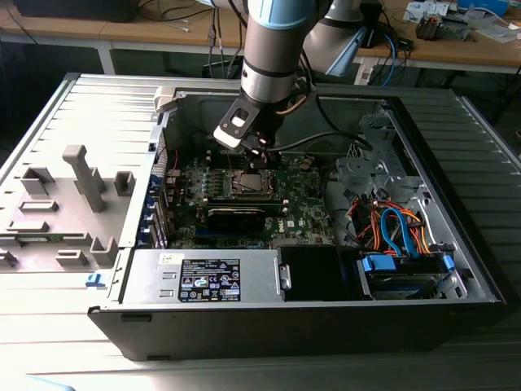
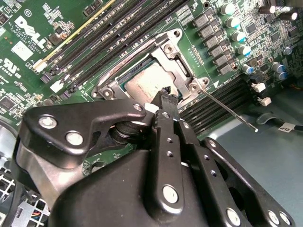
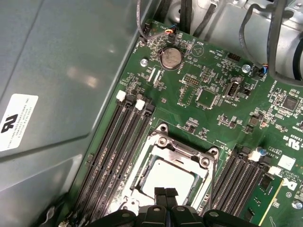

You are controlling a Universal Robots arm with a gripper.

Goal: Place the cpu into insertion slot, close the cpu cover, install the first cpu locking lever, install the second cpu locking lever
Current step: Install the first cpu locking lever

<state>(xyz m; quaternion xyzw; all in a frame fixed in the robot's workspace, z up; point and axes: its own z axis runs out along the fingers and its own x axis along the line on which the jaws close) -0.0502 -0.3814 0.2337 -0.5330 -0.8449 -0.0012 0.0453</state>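
Note:
The cpu (image 2: 142, 84) (image 3: 172, 176) lies flat in the insertion slot (image 1: 248, 182) on the green board. The silvery cpu cover (image 2: 182, 59) (image 3: 181, 144) lies down around it, and the chip's face shows through the cut-out. My gripper (image 2: 165, 93) (image 3: 165, 192) (image 1: 262, 153) hangs just over the socket's edge, its black fingers pressed together with nothing visible between them. In the second wrist view, one thin metal locking lever (image 2: 228, 109) sticks out from the socket corner over the memory slots, unlatched.
Long black memory slots (image 3: 113, 151) flank the socket on both sides. A black card (image 1: 236, 217) sits in front of the socket, with a power supply (image 1: 207, 277) and a cabled drive bay (image 1: 403, 244) nearer the front. The case walls (image 1: 163, 122) enclose the board.

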